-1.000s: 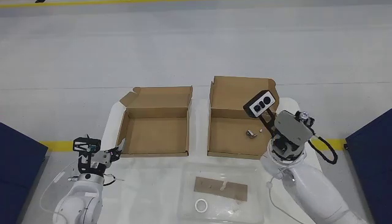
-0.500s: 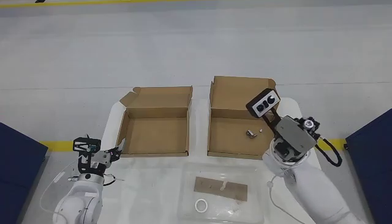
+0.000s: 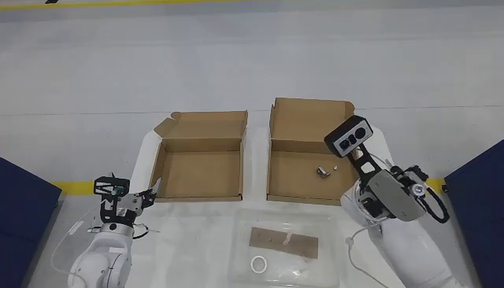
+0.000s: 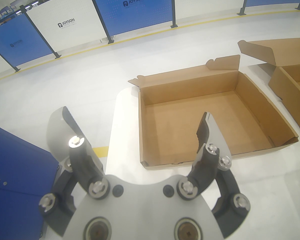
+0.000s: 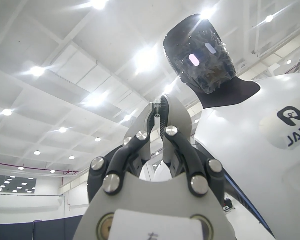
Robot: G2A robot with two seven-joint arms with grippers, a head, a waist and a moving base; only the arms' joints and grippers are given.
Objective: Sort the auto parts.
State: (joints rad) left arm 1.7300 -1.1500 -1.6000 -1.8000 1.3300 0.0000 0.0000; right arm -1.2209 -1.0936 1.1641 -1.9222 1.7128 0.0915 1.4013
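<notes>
Two open cardboard boxes stand side by side on the white table. The left box (image 3: 201, 174) (image 4: 202, 116) has nothing in it. A small metal part (image 3: 321, 171) lies in the right box (image 3: 295, 178). My left gripper (image 4: 135, 116) (image 3: 150, 193) hangs open near the table's front left corner, short of the left box, with nothing between its fingers. My right gripper (image 5: 157, 109) points upward beside the right box's right wall, shut on a small threaded metal part (image 5: 156, 107). The right wrist (image 3: 386, 193) is by the table's right edge.
A clear plastic tray (image 3: 244, 237) at the table's front holds a brown cardboard strip (image 3: 283, 242), a white ring (image 3: 258, 264) and some small pale parts. Blue barriers flank the table on both sides. The right box's edge (image 4: 290, 83) lies beyond the left box.
My right wrist has swung rightward and back from over the right box toward the table's right edge, turning as it went. The left arm has kept still.
</notes>
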